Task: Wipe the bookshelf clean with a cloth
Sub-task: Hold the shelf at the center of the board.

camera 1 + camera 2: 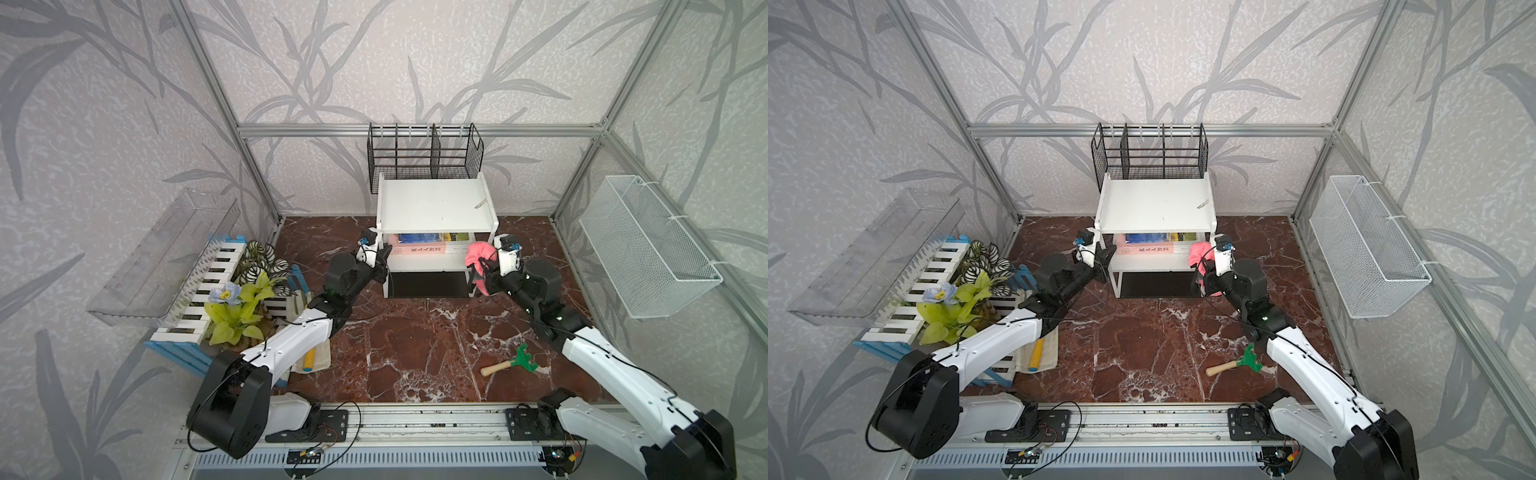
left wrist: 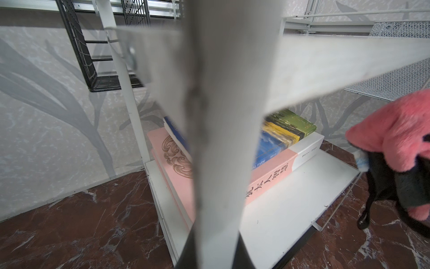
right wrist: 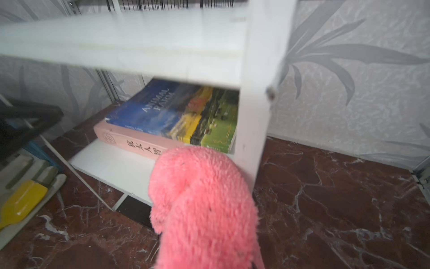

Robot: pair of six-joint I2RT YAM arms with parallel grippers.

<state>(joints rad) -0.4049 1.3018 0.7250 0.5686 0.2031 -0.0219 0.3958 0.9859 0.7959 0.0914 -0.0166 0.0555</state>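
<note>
A fluffy pink cloth fills the lower middle of the right wrist view, bunched over the right claw, which is clamped on it and hides beneath it. The cloth sits at the right front corner of the bookshelf, by the middle board; contact is unclear. The left claw is closed on the left front post, likely steadying the unit. That blurred post hides part of the stacked books.

Soft, even light fills both top views, leaving only faint shadows on the floor. In the wrist views the nearby bookshelf and cloth are blurred.
</note>
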